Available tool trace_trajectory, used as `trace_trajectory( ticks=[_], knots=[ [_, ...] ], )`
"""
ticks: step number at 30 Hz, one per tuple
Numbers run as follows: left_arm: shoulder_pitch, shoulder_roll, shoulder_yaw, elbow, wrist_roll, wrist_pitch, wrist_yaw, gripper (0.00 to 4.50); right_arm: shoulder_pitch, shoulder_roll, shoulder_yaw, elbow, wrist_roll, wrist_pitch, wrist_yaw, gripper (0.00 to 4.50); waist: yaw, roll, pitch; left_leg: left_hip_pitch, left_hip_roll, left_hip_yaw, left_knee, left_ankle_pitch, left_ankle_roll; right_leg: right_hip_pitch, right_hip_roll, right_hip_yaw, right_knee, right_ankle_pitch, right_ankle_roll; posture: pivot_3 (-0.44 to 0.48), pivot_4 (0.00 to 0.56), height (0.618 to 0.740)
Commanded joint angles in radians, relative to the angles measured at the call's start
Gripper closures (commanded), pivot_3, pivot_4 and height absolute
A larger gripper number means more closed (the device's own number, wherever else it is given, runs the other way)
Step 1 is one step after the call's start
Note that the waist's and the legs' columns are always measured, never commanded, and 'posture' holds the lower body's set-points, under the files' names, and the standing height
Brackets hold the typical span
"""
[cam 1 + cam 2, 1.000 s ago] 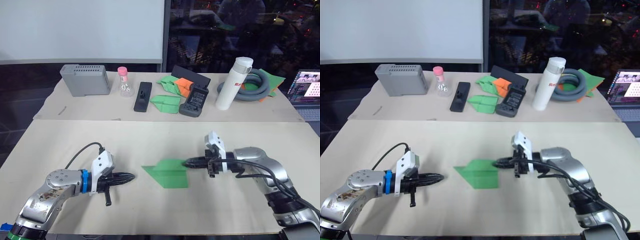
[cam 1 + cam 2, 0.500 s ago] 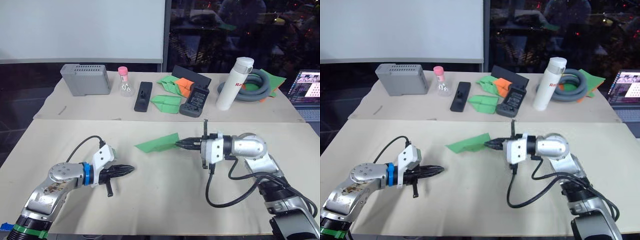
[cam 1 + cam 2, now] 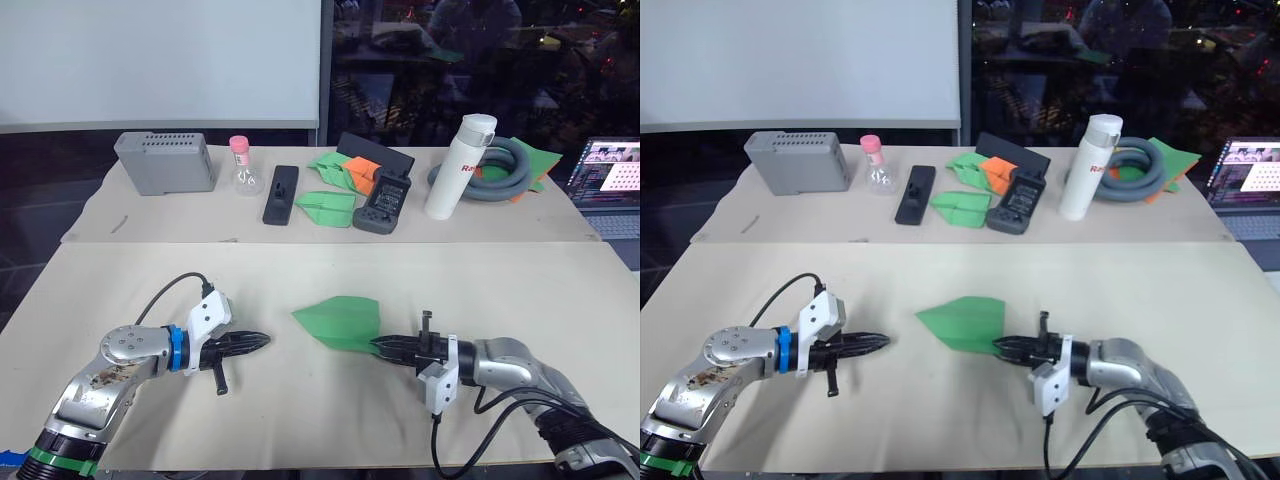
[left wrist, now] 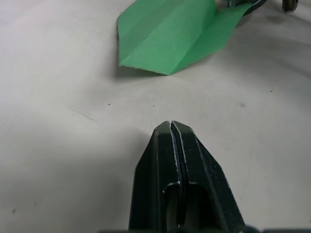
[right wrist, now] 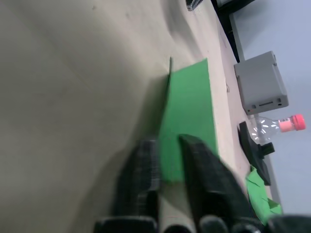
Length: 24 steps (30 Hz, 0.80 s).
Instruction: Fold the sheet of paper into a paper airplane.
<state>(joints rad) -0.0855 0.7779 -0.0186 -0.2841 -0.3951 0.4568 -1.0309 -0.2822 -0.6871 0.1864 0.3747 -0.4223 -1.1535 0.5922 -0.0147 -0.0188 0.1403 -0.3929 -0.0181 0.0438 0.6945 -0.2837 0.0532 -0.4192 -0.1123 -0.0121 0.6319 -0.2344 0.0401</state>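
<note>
The sheet of paper (image 3: 340, 322) is bright green and folded into a pointed wedge. It lies mid-table with its tip toward my left arm. My right gripper (image 3: 384, 347) lies low on the table at the wedge's rear corner, and its fingers (image 5: 194, 155) have parted slightly around the green edge. In the left wrist view that corner of the paper (image 4: 170, 36) lifts slightly toward the right fingertips. My left gripper (image 3: 264, 340) rests shut and empty on the table a short way left of the tip, pointing at it, with its fingers (image 4: 171, 145) pressed together.
On the back table stand a grey box (image 3: 165, 161), a pink-capped bottle (image 3: 241, 165), a black block (image 3: 280, 193), green paper darts (image 3: 330, 205) and an orange one (image 3: 358, 170), a black device (image 3: 386, 202), a white flask (image 3: 450, 180), a grey hose (image 3: 505, 165) and a laptop (image 3: 605, 180).
My right gripper had lifted the green paper off the table half a second ago; now it has brought it down flat again, nearer the front edge. The left gripper has barely moved.
</note>
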Motion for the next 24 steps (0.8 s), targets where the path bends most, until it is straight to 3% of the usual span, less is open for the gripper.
trace_trajectory(
  ticks=[1,6,11,12,13,17,22,23,24],
  knots=[
    [-0.015,0.0,0.003,-0.026,-0.036,0.014,-0.023,4.5,-0.008,-0.049,-0.009,-0.034,0.042,-0.008,-0.026,2.2,0.001,0.0,0.0,0.0,0.0,0.0,0.0,0.0,0.0,0.0,0.0,0.0,0.0,0.0,0.0,0.0,0.15,0.74],
    [-0.037,-0.024,0.01,-0.045,-0.082,0.04,-0.025,4.5,-0.003,-0.115,-0.048,-0.13,0.157,0.075,-0.023,0.52,0.002,0.0,0.0,0.0,0.0,0.0,0.0,0.0,0.001,0.0,0.0,0.0,0.0,0.0,0.0,0.0,0.15,0.74],
    [-0.05,-0.037,0.018,-0.043,-0.1,0.046,-0.011,4.5,-0.012,-0.123,-0.076,-0.197,0.25,0.255,-0.004,0.52,0.002,0.0,0.0,0.0,0.0,0.0,0.0,-0.001,0.001,0.001,0.0,0.0,0.0,0.0,0.0,0.0,0.15,0.74],
    [-0.055,-0.043,0.018,-0.042,-0.103,0.047,-0.007,4.5,-0.035,-0.097,-0.066,-0.223,0.302,0.363,0.019,0.52,0.002,0.0,0.0,0.0,0.001,0.0,0.0,-0.001,0.001,0.001,0.0,0.0,0.0,0.0,0.0,0.0,0.15,0.74],
    [-0.06,-0.047,0.016,-0.041,-0.104,0.047,-0.004,4.5,-0.057,-0.074,-0.051,-0.247,0.349,0.458,0.045,1.09,0.001,0.0,0.0,0.0,0.001,0.0,0.0,-0.001,0.002,0.001,0.0,0.0,0.0,0.0,0.0,0.0,0.15,0.74],
    [-0.068,-0.048,0.007,-0.036,-0.092,0.042,-0.004,4.5,-0.128,0.005,0.004,-0.299,0.421,0.832,0.157,2.42,-0.001,0.0,0.0,0.0,0.002,0.0,0.0,-0.002,0.004,0.0,0.001,0.001,0.0,0.0,0.0,0.0,0.15,0.74],
    [-0.059,-0.041,0.007,-0.03,-0.074,0.031,-0.004,4.5,-0.166,0.068,0.047,-0.366,0.471,1.088,0.252,4.17,0.009,0.0,0.0,-0.001,0.001,-0.001,0.001,-0.004,0.007,-0.001,0.0,-0.001,0.0,0.0,0.0,0.0,0.15,0.74],
    [-0.055,-0.039,0.009,-0.03,-0.069,0.024,-0.004,4.5,-0.164,0.077,0.058,-0.384,0.481,1.127,0.271,4.45,0.009,0.0,0.0,-0.002,0.0,-0.001,0.001,-0.004,0.007,-0.001,-0.001,0.0,0.0,0.0,0.0,0.0,0.15,0.74],
    [-0.051,-0.037,0.011,-0.029,-0.064,0.018,-0.002,4.5,-0.158,0.082,0.072,-0.398,0.476,1.148,0.289,4.45,0.009,0.0,0.0,-0.002,0.0,-0.001,0.001,-0.004,0.007,-0.001,-0.001,0.0,-0.001,0.0,0.0,0.0,0.15,0.74]
  ],
)
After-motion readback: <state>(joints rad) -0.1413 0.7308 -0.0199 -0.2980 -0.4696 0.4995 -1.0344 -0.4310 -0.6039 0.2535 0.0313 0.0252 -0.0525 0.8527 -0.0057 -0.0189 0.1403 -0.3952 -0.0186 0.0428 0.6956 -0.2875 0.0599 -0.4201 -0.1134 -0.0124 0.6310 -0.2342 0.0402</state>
